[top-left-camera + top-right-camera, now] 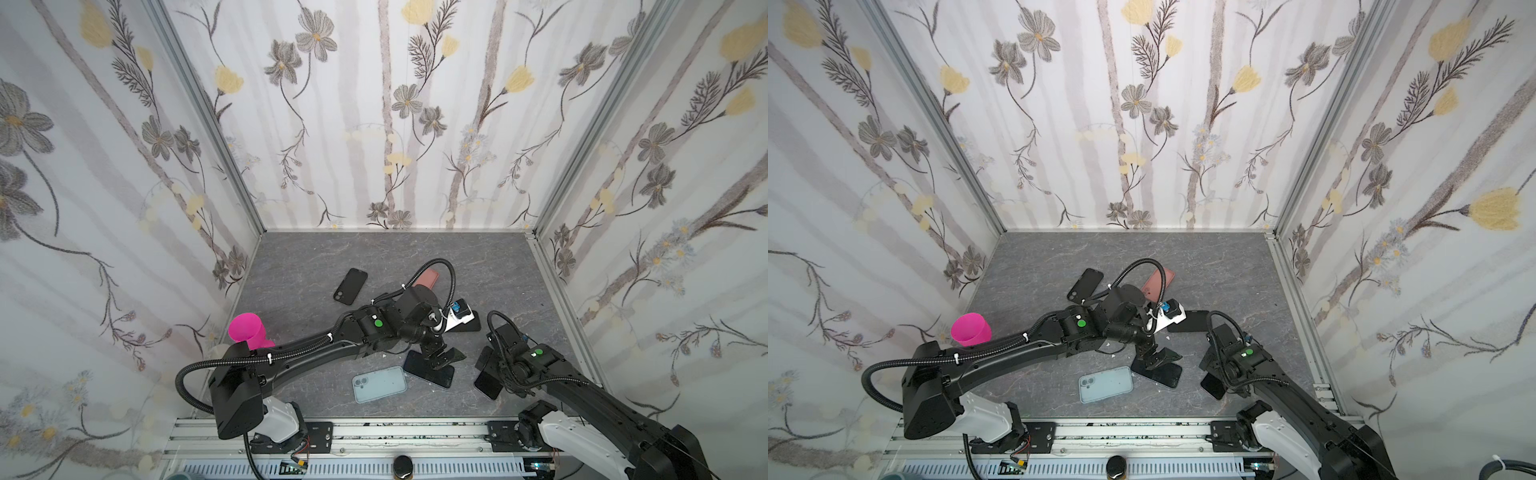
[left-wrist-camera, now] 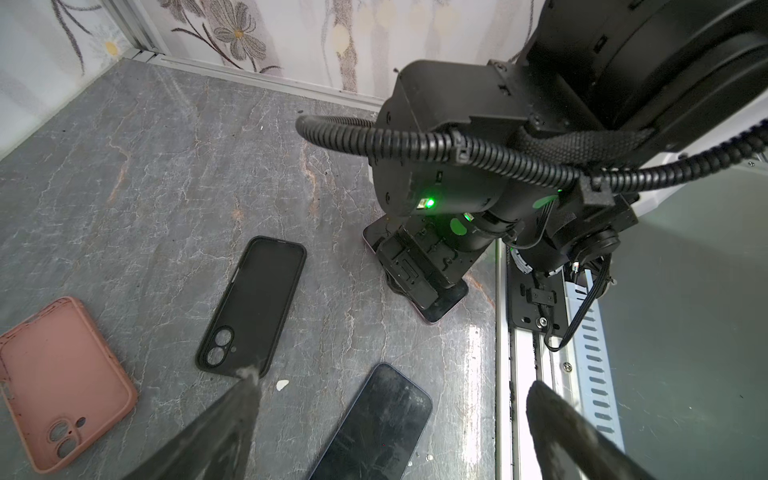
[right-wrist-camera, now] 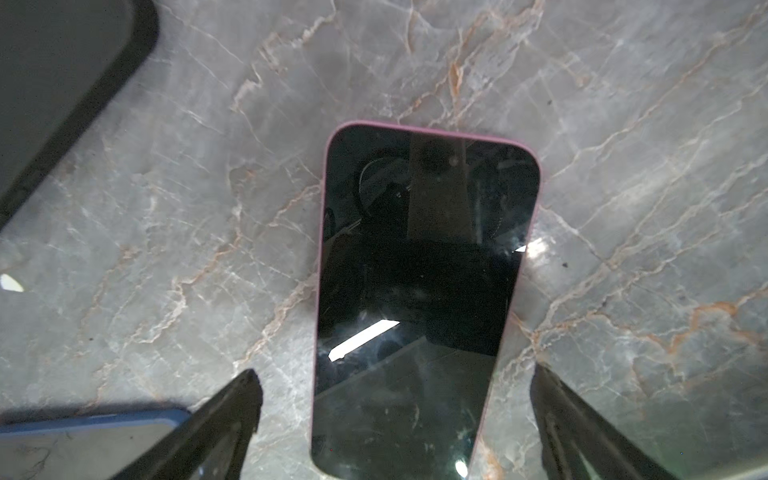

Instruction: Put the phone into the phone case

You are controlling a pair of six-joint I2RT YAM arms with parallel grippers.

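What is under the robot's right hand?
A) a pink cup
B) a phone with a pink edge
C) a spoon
B: the right wrist view shows a pink-edged phone lying flat on the table below the open right gripper.

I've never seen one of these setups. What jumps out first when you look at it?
The hot-pink cup near the left edge of the grey marbled table shouts loudest. Then come the flowered walls all round. Last are the black left arm and right arm, bent over scattered phones and cases, among them a dark phone and a salmon case.
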